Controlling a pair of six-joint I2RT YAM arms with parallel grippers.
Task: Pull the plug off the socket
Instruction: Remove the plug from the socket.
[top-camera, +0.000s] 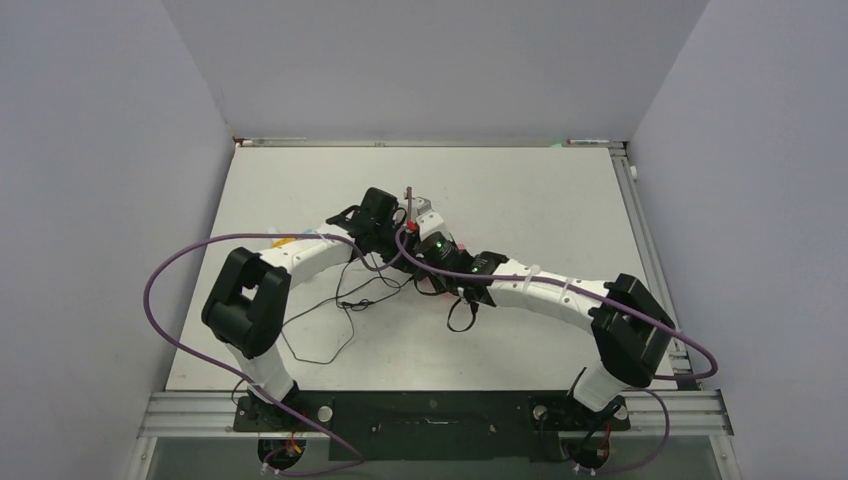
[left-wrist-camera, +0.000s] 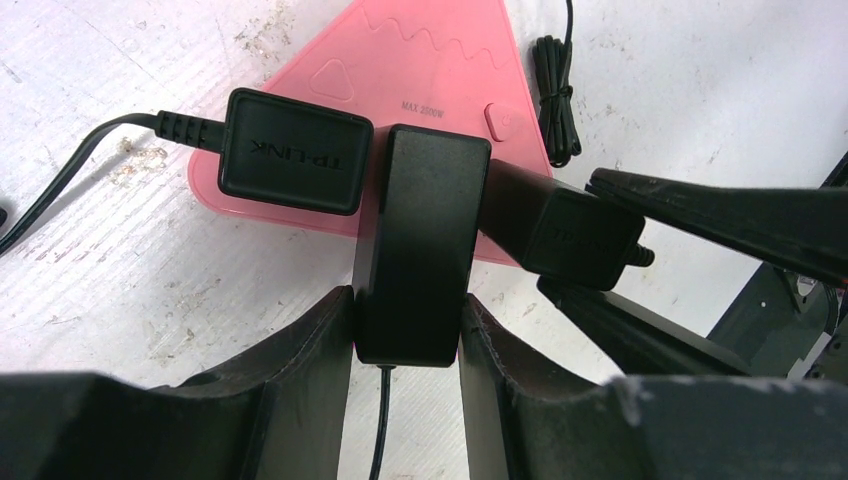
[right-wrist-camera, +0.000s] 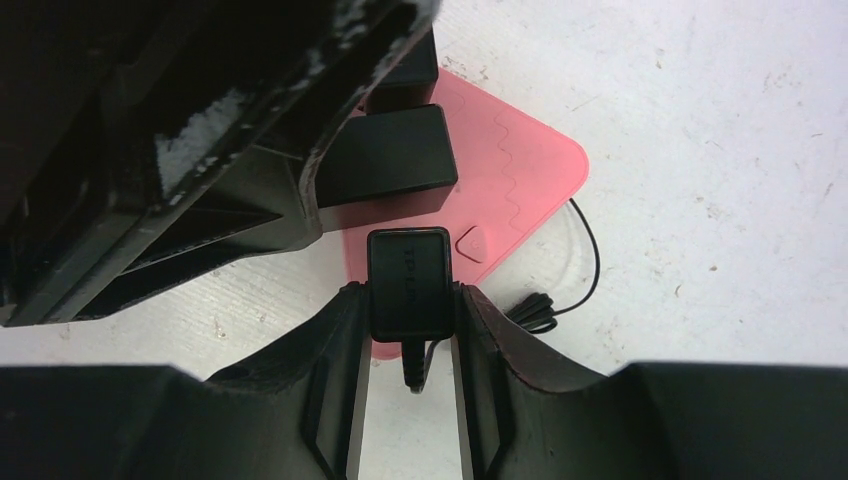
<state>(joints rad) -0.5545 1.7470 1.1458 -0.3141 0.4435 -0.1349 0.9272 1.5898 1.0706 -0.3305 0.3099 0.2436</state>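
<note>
On pink socket (left-wrist-camera: 430, 60): left claw (left-wrist-camera: 405, 320) grips middle plug (left-wrist-camera: 425, 220), right claw (right-wrist-camera: 410, 310) grips neighbouring plug (right-wrist-camera: 408, 272).

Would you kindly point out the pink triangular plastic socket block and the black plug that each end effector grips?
Pink triangular plastic socket block (left-wrist-camera: 430, 60): left wrist view, bare top face.
Plain black rectangular plug (left-wrist-camera: 420, 230): left wrist view, middle of its top face.
Small black TP-LINK plug (right-wrist-camera: 408, 280): right wrist view, its lettered face.

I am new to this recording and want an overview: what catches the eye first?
A pink triangular plastic socket block lies on the white table. The left gripper clamps the large black middle plug on it, and the right gripper clamps a smaller black plug beside it.
</note>
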